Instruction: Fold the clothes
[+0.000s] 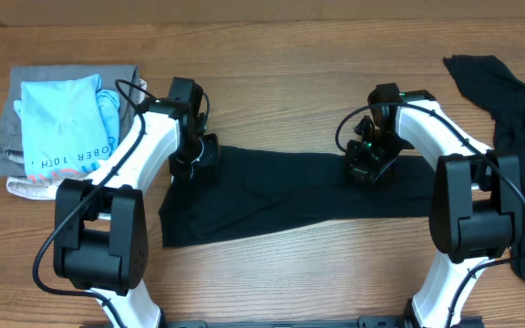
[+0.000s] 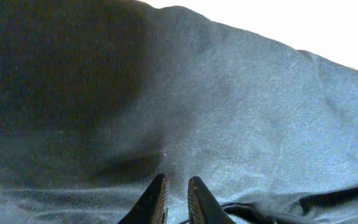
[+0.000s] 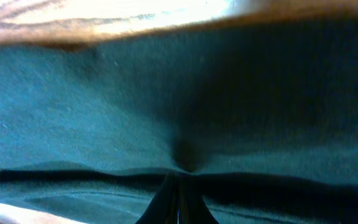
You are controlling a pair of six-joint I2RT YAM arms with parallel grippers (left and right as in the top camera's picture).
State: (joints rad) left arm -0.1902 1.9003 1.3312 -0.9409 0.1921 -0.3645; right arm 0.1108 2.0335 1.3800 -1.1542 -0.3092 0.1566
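A large black T-shirt point(image 1: 281, 196) lies on the table in a long band folded lengthwise. My left gripper point(image 1: 196, 155) is above its far left corner. In the left wrist view the fingers point(image 2: 177, 186) stand a narrow gap apart above the black fabric point(image 2: 241, 106), holding nothing. My right gripper point(image 1: 369, 169) is at the band's far edge, right of centre. In the right wrist view its fingers point(image 3: 180, 186) are shut on a puckered fold of the fabric point(image 3: 104, 112). A second black garment point(image 1: 518, 128) lies crumpled at the right edge.
A folded stack stands at the far left: a light-blue shirt with dark lettering point(image 1: 62, 123) on top of grey point(image 1: 7, 137) and beige point(image 1: 25, 187) garments. Bare wooden table point(image 1: 290, 82) runs behind the band.
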